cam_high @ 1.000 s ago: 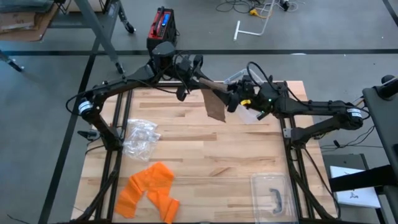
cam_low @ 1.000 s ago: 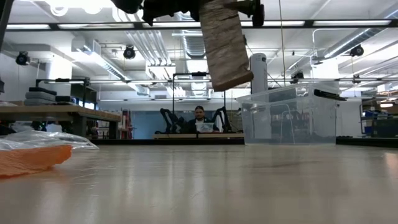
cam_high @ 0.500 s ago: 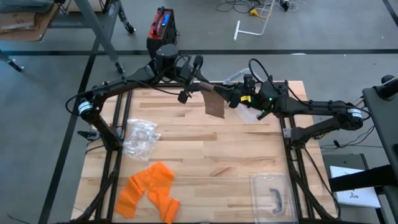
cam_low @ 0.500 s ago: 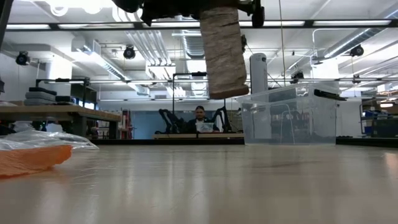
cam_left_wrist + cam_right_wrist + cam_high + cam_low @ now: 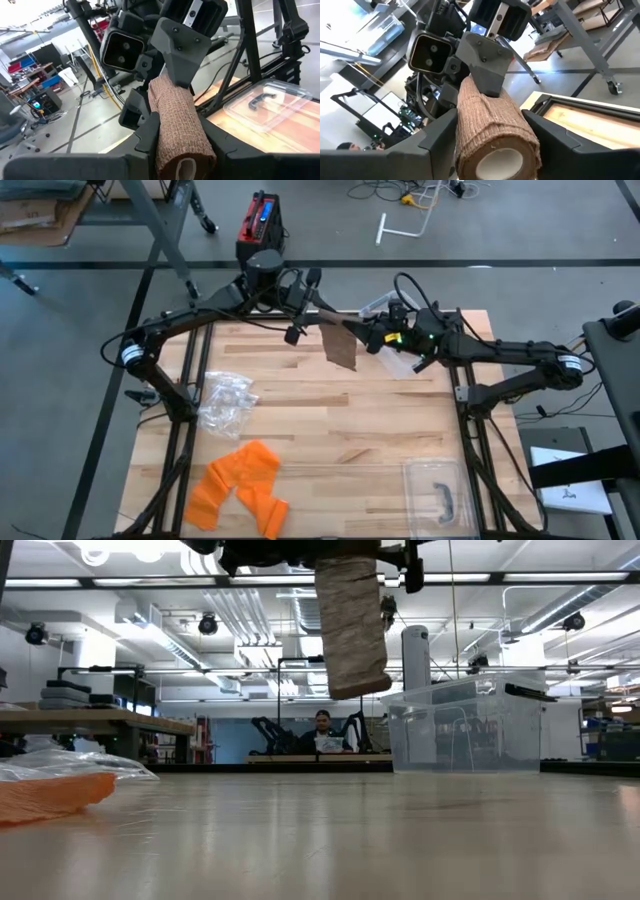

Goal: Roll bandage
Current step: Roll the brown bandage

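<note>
Bandage (image 5: 342, 346) roll axis spanning both grippers, tail hanging

I see the wooden table (image 5: 330, 440) filling the frame's middle. A clear bag (image 5: 226, 401) lies at its left, orange cloth (image 5: 240, 485) at lower left, a clear lid (image 5: 438, 492) at lower right.

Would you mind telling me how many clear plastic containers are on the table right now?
1: a clear plastic container sits at the table's back right. The crumpled clear plastic bag at the left is not a container. None seems fully hidden.
</note>
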Controlling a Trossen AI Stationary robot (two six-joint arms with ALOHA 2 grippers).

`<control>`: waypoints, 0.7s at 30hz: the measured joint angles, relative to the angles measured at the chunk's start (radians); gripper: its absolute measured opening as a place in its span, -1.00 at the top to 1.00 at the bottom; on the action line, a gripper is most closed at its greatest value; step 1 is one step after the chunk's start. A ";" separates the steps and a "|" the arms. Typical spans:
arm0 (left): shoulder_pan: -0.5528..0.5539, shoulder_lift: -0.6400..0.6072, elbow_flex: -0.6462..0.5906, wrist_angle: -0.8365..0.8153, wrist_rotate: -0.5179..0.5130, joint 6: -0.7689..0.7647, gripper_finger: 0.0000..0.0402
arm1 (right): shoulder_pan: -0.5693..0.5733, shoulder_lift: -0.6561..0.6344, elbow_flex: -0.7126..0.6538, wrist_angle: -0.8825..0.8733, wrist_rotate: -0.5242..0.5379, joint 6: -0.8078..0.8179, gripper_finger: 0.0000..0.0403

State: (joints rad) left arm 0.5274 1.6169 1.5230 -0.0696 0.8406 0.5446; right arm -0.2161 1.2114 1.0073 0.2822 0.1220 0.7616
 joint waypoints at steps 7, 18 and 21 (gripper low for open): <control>0.001 -0.001 0.000 -0.004 0.000 -0.030 0.45 | 0.000 0.019 0.000 0.044 0.014 -0.012 0.13; 0.034 -0.038 0.000 -0.025 -0.046 -0.287 -0.03 | 0.003 0.021 0.000 0.055 0.086 -0.134 0.32; 0.054 -0.048 0.000 -0.017 -0.016 -0.350 -0.22 | 0.008 0.011 0.000 0.066 0.088 -0.171 0.33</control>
State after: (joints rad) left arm 0.5810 1.5688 1.5234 -0.0869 0.8244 0.1948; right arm -0.2084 1.2224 1.0077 0.3479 0.2103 0.5902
